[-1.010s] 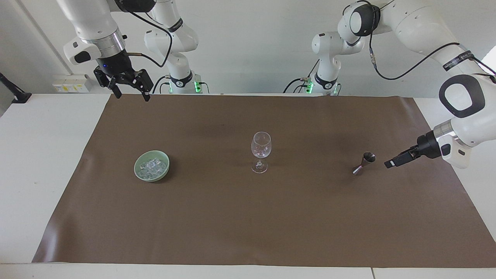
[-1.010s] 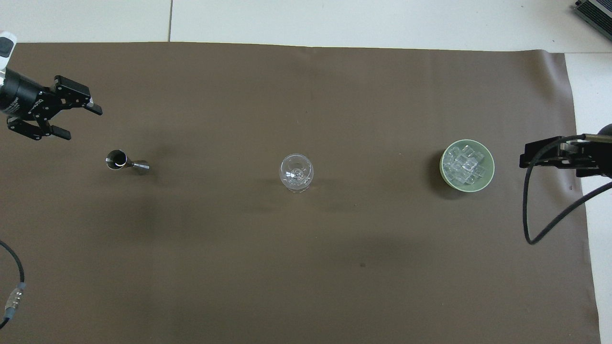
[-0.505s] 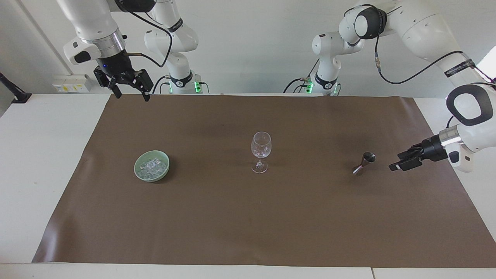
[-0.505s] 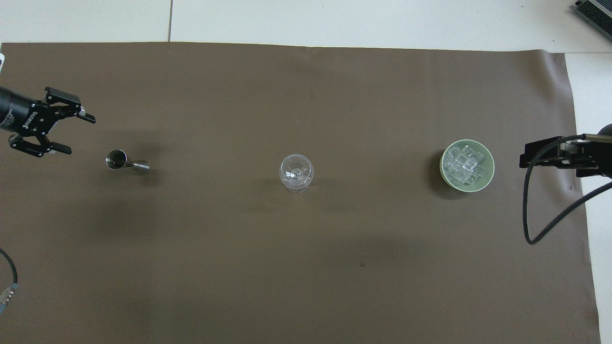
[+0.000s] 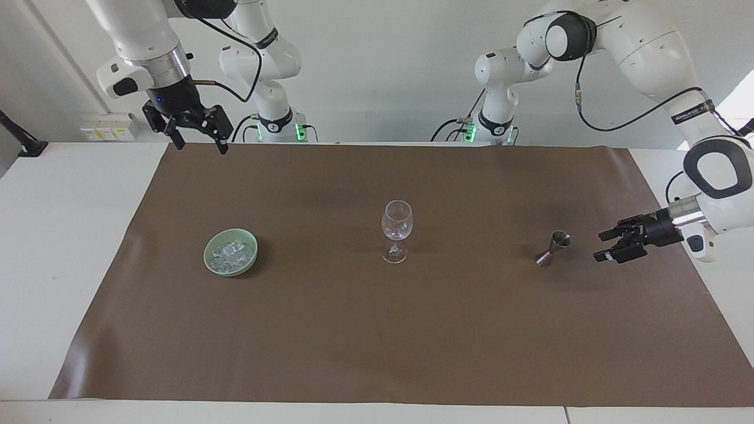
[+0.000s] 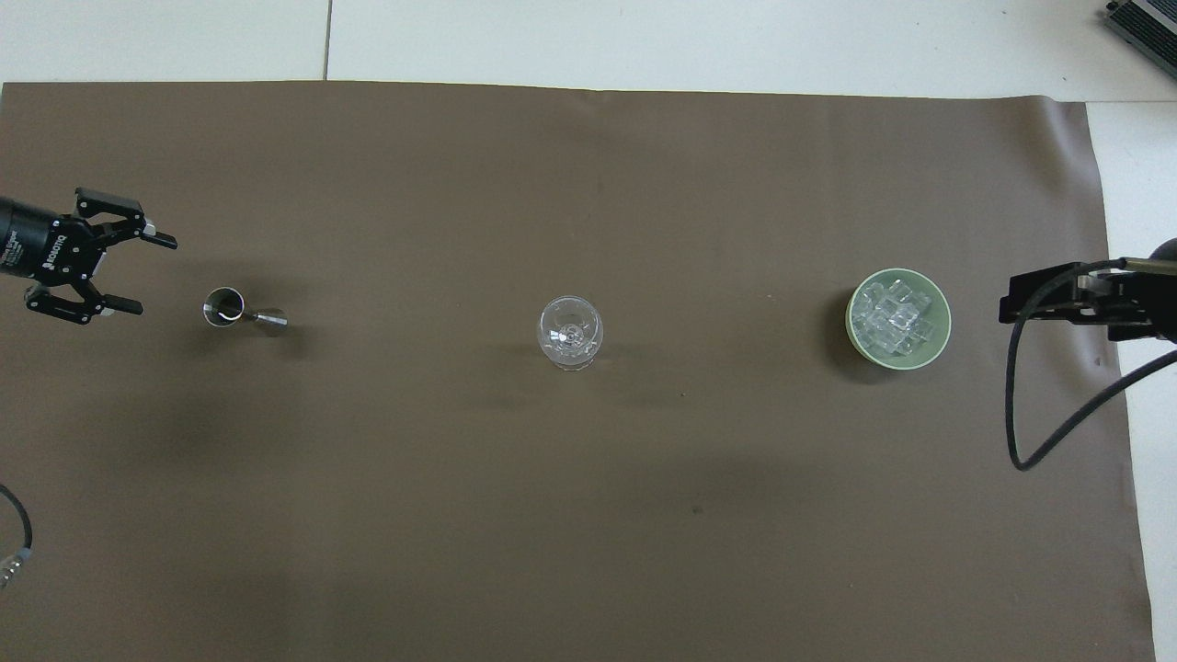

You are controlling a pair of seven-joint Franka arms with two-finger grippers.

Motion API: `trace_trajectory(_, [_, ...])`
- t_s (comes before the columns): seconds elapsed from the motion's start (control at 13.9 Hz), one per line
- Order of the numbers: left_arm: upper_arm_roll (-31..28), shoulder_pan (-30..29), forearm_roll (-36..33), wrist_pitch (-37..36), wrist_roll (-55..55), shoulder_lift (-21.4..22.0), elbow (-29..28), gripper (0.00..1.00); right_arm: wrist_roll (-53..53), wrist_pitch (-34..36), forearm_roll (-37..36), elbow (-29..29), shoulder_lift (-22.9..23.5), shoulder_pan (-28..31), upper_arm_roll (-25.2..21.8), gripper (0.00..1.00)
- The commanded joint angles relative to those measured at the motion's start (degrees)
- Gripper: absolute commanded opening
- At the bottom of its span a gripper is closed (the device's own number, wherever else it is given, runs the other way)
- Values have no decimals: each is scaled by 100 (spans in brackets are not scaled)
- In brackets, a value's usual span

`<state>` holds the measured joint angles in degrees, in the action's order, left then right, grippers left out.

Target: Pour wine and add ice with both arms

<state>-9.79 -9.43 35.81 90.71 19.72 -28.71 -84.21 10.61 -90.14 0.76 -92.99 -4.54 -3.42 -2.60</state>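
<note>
Wine glass (image 5: 396, 229) upright at the middle of the mat (image 5: 377, 330), bowl (image 5: 231, 252) holding ice (image 5: 233, 254) toward the right arm's end, jigger (image 5: 552, 249) toward the left arm's end, all three in one row, well apart.

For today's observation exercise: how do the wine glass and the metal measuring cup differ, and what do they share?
The wine glass is clear; the measuring cup is shiny metal. The glass is the taller. The glass stands mid-mat; the cup is toward the left arm's end, beside the open left gripper. Both stand upright on the brown mat, untouched.
</note>
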Motion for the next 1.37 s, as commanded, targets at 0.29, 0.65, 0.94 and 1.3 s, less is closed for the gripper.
trace_trajectory(0.29, [21,-331,830,481,232,155,-920,100,-103,14,3,-131,-126,26,23,100])
trace_trajectory(0.65, [21,-349,1051,745,977,278,-1360,100,-112,14,3,-131,-126,26,23,100])
trace_trajectory(0.94, [30,-313,1095,1001,1578,383,-1650,100,-103,14,3,-131,-126,26,23,100])
trace_trajectory(1.3, [30,-410,1595,1010,1930,314,-1870,100,-103,14,3,-131,-126,26,23,100])
